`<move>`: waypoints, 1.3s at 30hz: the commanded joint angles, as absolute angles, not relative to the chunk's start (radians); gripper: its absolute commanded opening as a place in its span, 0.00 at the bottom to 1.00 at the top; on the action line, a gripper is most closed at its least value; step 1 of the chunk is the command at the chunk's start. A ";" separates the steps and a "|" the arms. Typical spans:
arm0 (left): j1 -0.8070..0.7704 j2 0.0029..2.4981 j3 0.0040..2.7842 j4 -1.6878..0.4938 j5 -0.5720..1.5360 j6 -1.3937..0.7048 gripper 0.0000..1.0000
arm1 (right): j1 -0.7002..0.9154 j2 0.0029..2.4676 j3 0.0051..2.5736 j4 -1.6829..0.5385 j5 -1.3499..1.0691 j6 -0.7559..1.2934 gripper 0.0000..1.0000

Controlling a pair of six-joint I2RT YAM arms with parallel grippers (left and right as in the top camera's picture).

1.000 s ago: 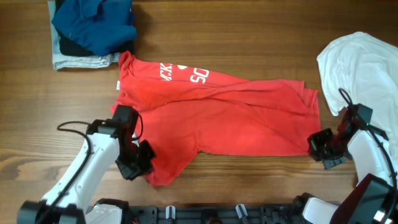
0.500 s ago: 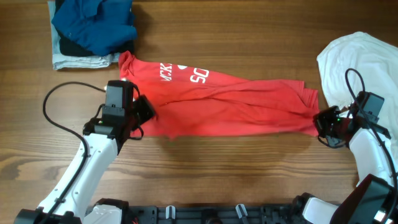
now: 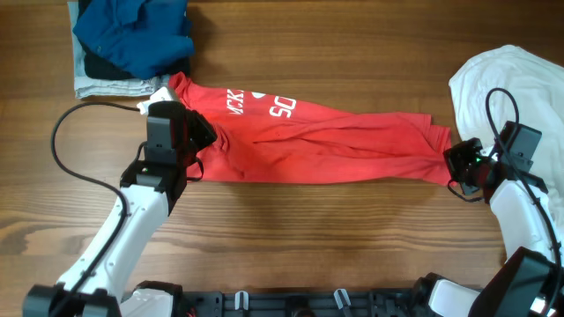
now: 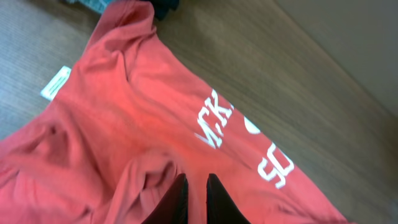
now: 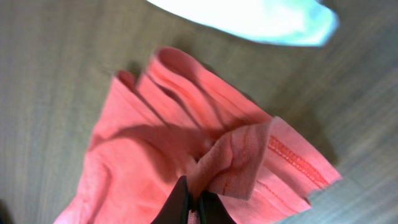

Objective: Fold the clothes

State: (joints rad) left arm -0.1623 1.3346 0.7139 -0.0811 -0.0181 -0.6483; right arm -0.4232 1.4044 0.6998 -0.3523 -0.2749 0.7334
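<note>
The red T-shirt (image 3: pixel 326 145) with white lettering lies across the table, folded lengthwise into a long narrow band. My left gripper (image 3: pixel 209 139) is raised over its left end beside the lettering. In the left wrist view its fingertips (image 4: pixel 196 182) stand slightly apart over the red T-shirt (image 4: pixel 124 124), with no fold pinched between them. My right gripper (image 3: pixel 451 165) is at the band's right end. It is shut (image 5: pixel 194 190) on a bunched corner of the hem of the red T-shirt (image 5: pixel 236 152). The white shirt (image 3: pixel 520 88) lies crumpled at the far right.
A pile of blue and dark clothes (image 3: pixel 132 35) sits on a folded grey piece at the back left, just above the red collar. The white shirt's edge (image 5: pixel 249 15) lies close behind the right gripper. Bare wood runs along the front.
Both grippers carried the shirt's near edge away from the front and laid it over the far half, making a narrow band. The left jaws have parted a little.
</note>
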 commanded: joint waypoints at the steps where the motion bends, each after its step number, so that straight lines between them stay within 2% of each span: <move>1: -0.165 1.392 0.726 -0.014 -0.062 -0.636 0.12 | -0.373 1.414 0.697 -0.297 -0.255 0.741 0.04; 2: -0.165 1.401 0.726 -0.002 -0.062 -0.636 0.13 | -0.364 1.419 0.697 -0.283 -0.249 0.741 0.04; 3: -0.165 1.409 0.726 -0.007 -0.061 -0.636 0.20 | -0.359 1.424 0.697 -0.278 -0.234 0.741 0.04; 4: -0.165 1.411 0.726 -0.036 -0.057 -0.636 0.54 | -0.357 1.431 0.697 -0.277 -0.227 0.741 0.04; 5: -0.165 1.411 0.726 -0.104 -0.014 -0.636 0.59 | -0.357 1.440 0.697 -0.278 -0.225 0.740 0.15; 6: -0.166 1.414 0.726 -0.157 0.032 -0.636 0.61 | -0.357 1.442 0.697 -0.278 -0.225 0.740 0.29; 7: -0.167 1.422 0.726 -0.197 0.100 -0.636 0.64 | -0.357 1.442 0.697 -0.275 -0.225 0.736 0.47; 9: -0.174 1.455 0.726 -0.236 0.170 -0.651 0.65 | -0.357 1.448 0.697 -0.260 -0.224 0.701 0.49; 11: -0.184 1.509 0.726 -0.284 0.167 -0.700 0.64 | -0.357 1.467 0.699 -0.250 -0.255 0.628 0.78; 13: -0.198 1.554 0.726 -0.305 0.176 -0.723 0.63 | -0.357 1.477 0.700 -0.271 -0.273 0.590 0.91; 17: -0.252 1.619 0.726 -0.277 0.174 -0.723 0.65 | -0.357 1.478 0.700 -0.283 -0.306 0.585 0.89; 24: -0.252 1.626 0.726 -0.186 0.175 -0.743 0.64 | -0.357 1.478 0.700 -0.292 -0.309 0.580 0.88; 30: -0.252 1.641 0.726 -0.176 0.184 -0.748 0.34 | -0.357 1.478 0.700 -0.300 -0.308 0.575 0.88; 33: -0.252 1.640 0.726 -0.176 0.203 -0.748 0.04 | -0.357 1.478 0.700 -0.303 -0.308 0.575 0.88; 39: -0.252 1.558 0.765 -0.218 0.216 -0.748 0.04 | -0.357 1.478 0.700 -0.303 -0.295 0.577 0.86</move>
